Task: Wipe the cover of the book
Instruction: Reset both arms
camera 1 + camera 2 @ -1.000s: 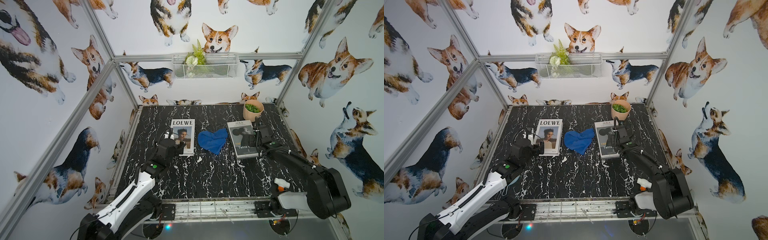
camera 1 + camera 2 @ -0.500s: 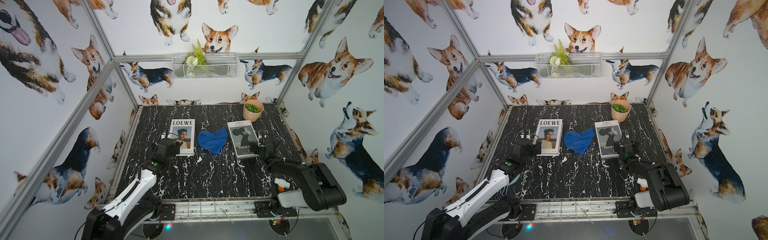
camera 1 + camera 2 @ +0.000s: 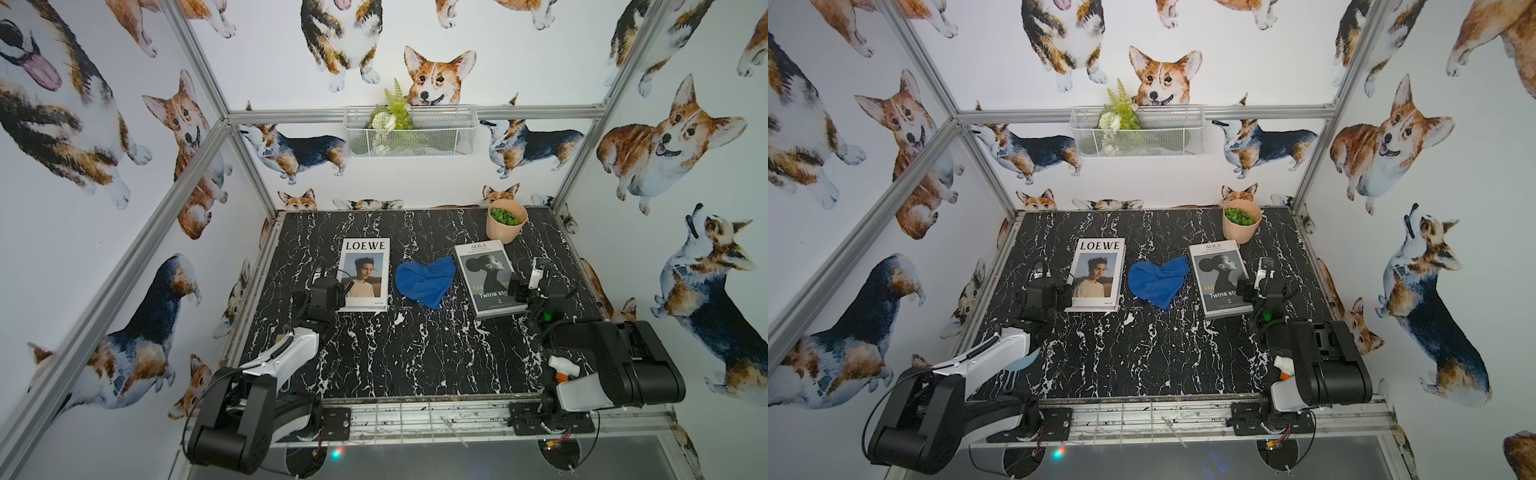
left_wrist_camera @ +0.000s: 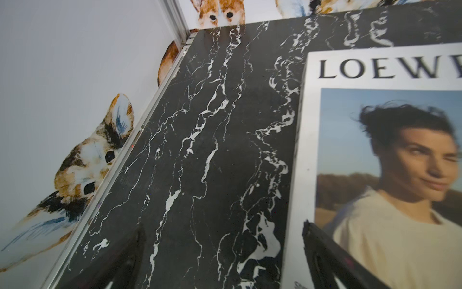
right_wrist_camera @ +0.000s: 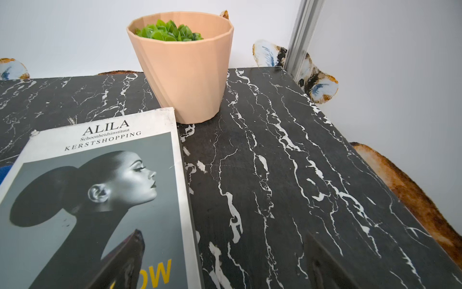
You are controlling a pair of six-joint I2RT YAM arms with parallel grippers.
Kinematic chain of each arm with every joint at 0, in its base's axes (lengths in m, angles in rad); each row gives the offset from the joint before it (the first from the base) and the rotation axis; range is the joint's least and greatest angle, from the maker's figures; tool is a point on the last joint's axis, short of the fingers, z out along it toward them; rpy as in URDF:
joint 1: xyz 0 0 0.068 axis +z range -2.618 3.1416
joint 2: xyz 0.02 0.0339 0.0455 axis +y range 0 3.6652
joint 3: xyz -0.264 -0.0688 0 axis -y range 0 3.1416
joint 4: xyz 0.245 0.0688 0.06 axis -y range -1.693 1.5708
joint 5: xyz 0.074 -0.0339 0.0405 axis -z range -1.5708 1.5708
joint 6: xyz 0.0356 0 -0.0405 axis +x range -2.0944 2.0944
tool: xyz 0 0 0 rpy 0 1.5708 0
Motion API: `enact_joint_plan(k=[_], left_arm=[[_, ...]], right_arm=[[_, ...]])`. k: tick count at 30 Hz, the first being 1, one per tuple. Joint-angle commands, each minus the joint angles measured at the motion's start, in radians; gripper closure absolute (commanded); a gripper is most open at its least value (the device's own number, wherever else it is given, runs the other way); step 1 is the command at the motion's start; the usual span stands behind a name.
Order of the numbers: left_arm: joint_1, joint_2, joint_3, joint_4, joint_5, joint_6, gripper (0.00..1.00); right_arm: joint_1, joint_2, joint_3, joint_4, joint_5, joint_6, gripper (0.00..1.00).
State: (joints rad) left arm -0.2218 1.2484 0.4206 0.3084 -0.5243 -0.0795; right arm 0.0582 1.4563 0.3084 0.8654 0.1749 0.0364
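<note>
Both your grippers stand wide open, holding nothing. The left gripper [image 4: 222,261] straddles the left edge of the LOEWE book [image 3: 365,274], with one finger over the cover and one over bare tabletop [image 3: 415,357]. The right gripper [image 5: 222,262] straddles the right edge of the ALILA book [image 3: 484,274] the same way. The blue cloth [image 3: 424,281] lies crumpled between the books, apart from both grippers. The potted plant [image 3: 507,222] stands near the far right corner, just beside the ALILA book.

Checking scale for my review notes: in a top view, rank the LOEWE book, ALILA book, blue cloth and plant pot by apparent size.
1. LOEWE book and ALILA book: near equal, not ranked.
2. blue cloth
3. plant pot
</note>
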Motion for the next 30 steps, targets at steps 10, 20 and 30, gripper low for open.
enact_joint_plan(k=[10, 20, 30], left_arm=[[0.131, 0.249, -0.028, 0.534, 0.214, 0.040, 0.00], [0.107, 0.321, -0.045, 0.631, 0.203, 0.072, 0.00], [0.107, 0.324, -0.049, 0.645, 0.202, 0.076, 0.00]], right_arm=[[-0.004, -0.003, 0.006, -0.008, -0.025, 0.009, 0.00], [-0.004, -0.005, 0.006, -0.009, -0.027, 0.011, 0.00], [-0.011, 0.003, 0.023, -0.036, -0.046, 0.016, 0.00]])
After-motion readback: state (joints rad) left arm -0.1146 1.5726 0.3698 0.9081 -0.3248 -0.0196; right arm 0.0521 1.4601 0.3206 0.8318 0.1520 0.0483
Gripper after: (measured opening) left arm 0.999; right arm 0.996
